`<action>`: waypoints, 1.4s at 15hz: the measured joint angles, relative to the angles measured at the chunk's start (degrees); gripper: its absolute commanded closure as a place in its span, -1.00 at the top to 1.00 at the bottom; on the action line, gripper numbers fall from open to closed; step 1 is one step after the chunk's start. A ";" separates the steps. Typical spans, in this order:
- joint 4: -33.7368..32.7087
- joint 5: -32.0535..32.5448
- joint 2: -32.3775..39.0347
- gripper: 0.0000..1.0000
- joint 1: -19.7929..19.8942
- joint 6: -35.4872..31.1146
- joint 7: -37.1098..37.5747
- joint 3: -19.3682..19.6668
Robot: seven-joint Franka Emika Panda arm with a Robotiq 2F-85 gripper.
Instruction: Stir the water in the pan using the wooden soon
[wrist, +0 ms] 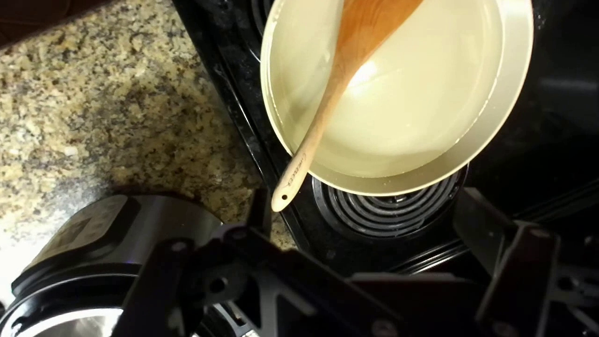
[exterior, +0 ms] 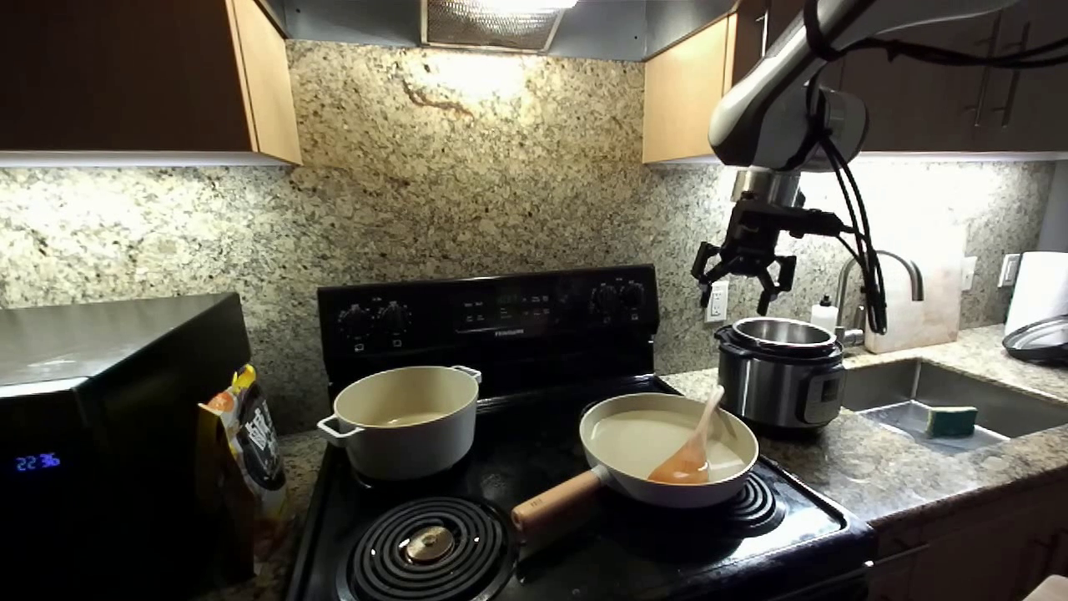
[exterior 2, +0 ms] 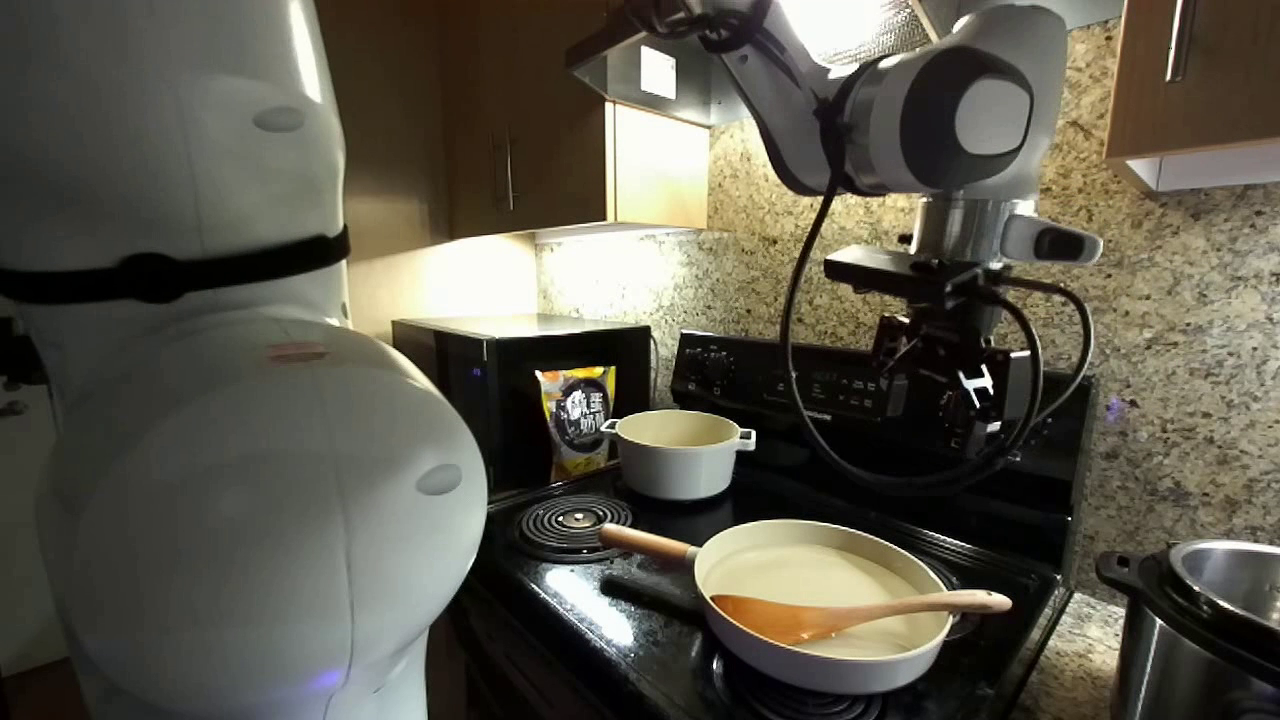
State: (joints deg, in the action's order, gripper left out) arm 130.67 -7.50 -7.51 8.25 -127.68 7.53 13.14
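The wooden spoon (exterior: 688, 459) lies in the pan (exterior: 680, 494), its bowl in the water (exterior: 630, 434) and its handle leaning over the rim. The spoon (exterior 2: 850, 613) and the pale pan (exterior 2: 830, 676) also show in an exterior view. In the wrist view the spoon (wrist: 327, 100) crosses the pan (wrist: 514, 70), its handle end sticking out past the rim near the left finger; clear water (wrist: 416, 112) fills the pan's lower part. My gripper (exterior: 736, 300) is open and empty, pointing down, above and behind the pan. It also shows in the wrist view (wrist: 369, 217).
A white pot (exterior: 409, 438) stands on the stove's back burner. A pressure cooker (exterior: 780, 392) stands on the counter right of the stove, below my gripper. The stove's back panel (exterior: 492, 313) rises behind. A snack bag (exterior 2: 578, 420) leans by the microwave (exterior 2: 470, 400).
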 measured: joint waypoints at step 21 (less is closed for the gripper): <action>4.10 -9.15 13.75 1.00 2.10 -22.16 16.71 -0.24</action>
State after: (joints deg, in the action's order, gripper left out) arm 134.77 -16.65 6.23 10.35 -149.84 24.24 12.90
